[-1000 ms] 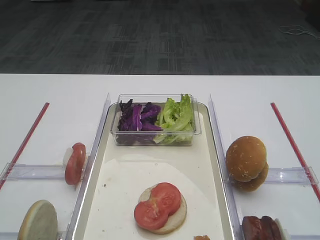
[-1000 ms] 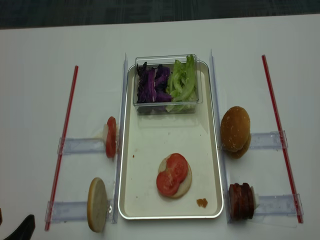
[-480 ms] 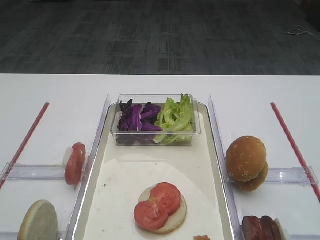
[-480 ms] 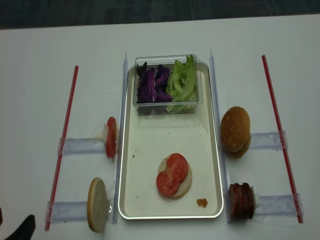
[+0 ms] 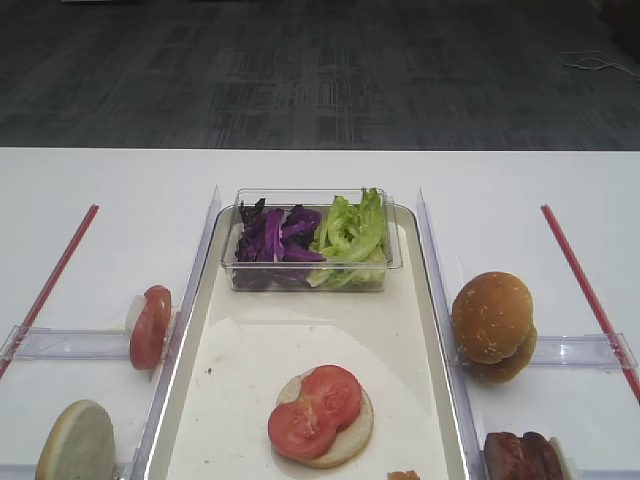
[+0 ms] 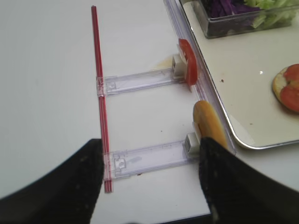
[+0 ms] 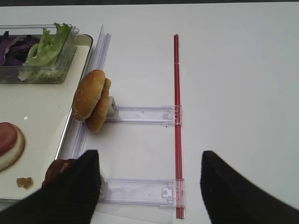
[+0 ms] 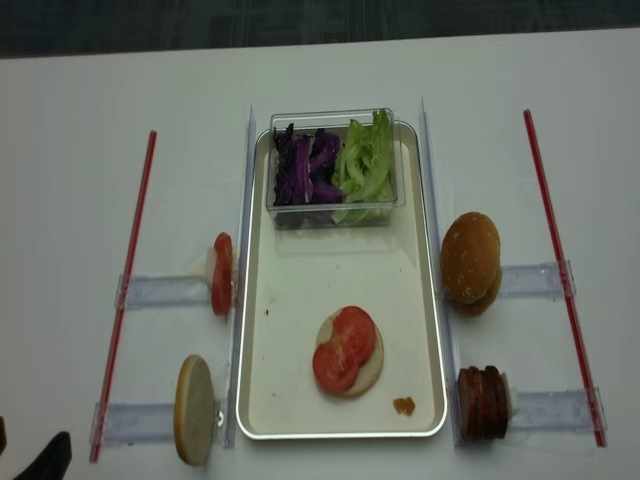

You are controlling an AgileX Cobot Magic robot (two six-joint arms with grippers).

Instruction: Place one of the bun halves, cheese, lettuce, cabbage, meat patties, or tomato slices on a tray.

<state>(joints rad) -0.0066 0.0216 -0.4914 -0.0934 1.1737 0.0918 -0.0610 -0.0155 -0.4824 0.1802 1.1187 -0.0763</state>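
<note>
1. Nothing on the table has shifted since the earlier frames; only the dark tip of the left arm at the bottom corner of the realsense view sits slightly lower.
2. Two tomato slices (image 8: pixel 345 348) lie overlapped on a cut bun half (image 8: pixel 366 368) on the tray (image 8: pixel 300 400), probably the start of a burger stack.
3. A clear box (image 8: pixel 332 210) at the tray's far end holds cabbage (image 8: pixel 303 165) and lettuce (image 8: pixel 364 160).
4. Spare items stand on edge in clear holders beside the tray, likely for easy pinching: tomato slice (image 8: pixel 222 273) and bun (image 8: pixel 194 409) on the left, sesame buns (image 8: pixel 470 258) and meat patties (image 8: pixel 482 403) on the right.
5. The left gripper (image 6: pixel 149 179) hangs with jaws apart and empty; the right gripper (image 7: pixel 149 184) likewise.
</note>
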